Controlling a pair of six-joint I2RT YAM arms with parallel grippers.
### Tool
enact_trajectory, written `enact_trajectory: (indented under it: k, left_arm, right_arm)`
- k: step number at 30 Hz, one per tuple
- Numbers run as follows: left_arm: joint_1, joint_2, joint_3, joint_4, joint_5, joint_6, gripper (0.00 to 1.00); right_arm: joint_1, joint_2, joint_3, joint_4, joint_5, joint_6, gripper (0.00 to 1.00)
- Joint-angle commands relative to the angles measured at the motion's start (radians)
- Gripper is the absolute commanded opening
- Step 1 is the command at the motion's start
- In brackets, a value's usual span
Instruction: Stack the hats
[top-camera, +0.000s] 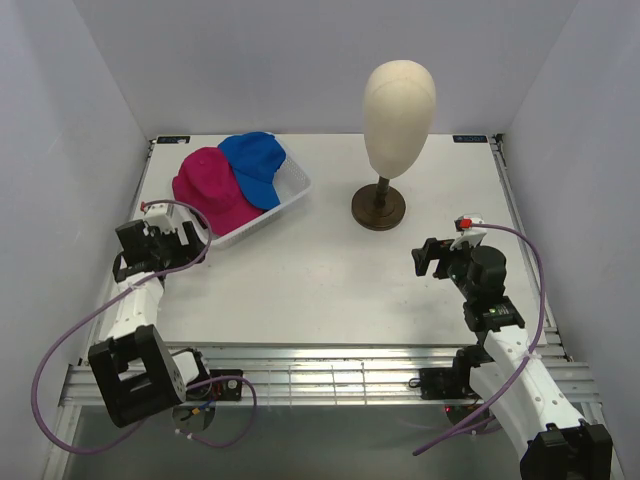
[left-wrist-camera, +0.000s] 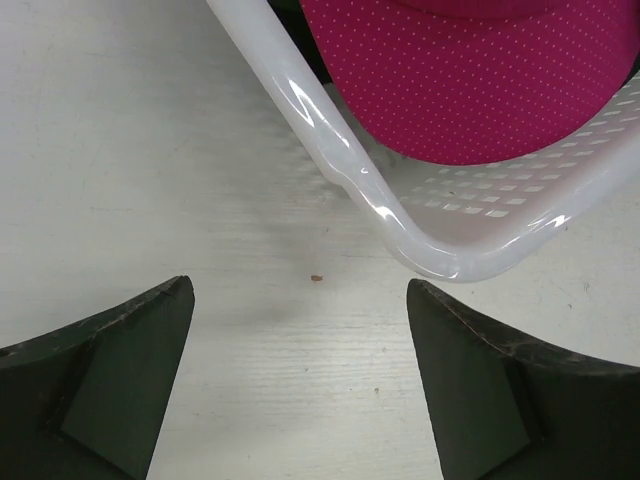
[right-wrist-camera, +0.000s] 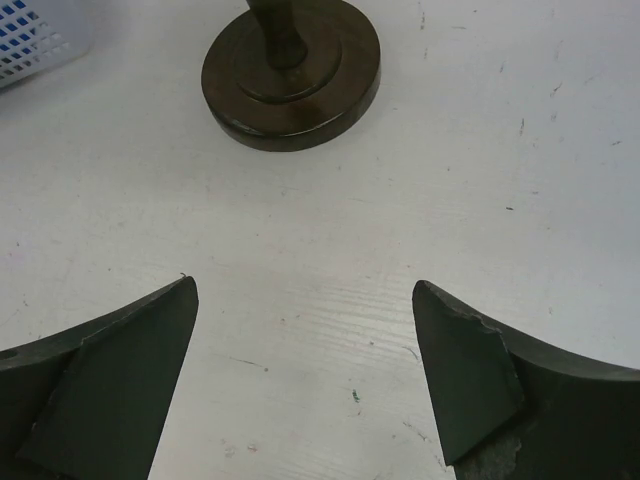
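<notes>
Top external shows the pink hat (top-camera: 205, 190) and blue hat (top-camera: 255, 165) overlapping in the basket (top-camera: 293, 185) at 11 o'clock on the desk (top-camera: 320, 280). Left wrist sees only pink cloth over the basket rim; the left hand (left-wrist-camera: 300, 290) gapes wide, empty. The right hand (right-wrist-camera: 305, 288), equally wide, has the stand (right-wrist-camera: 290, 75) at 12 o'clock.

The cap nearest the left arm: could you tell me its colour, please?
The cap is magenta pink, finely dotted; best in the left wrist view.

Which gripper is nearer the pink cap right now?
Left. The left gripper hovers at the basket's near corner, just short of the pink cap; the right gripper is across the table, facing the mannequin stand.
</notes>
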Motion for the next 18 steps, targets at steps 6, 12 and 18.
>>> enact_trajectory:
  k: [6, 12, 18]
  left_arm:
    - [-0.002, 0.012, 0.236, -0.163, -0.037, 0.0, 0.98]
    - [-0.028, 0.088, 0.561, -0.268, 0.361, 0.018, 0.98]
    - [-0.34, 0.343, 0.9, -0.366, -0.007, 0.06, 0.85]
  right_arm:
    - [-0.002, -0.007, 0.008, 0.041, -0.007, 0.003, 0.94]
    - [-0.002, 0.007, 0.062, 0.023, -0.021, 0.022, 0.95]
    - [-0.002, 0.038, 0.126, 0.006, -0.023, 0.026, 0.94]
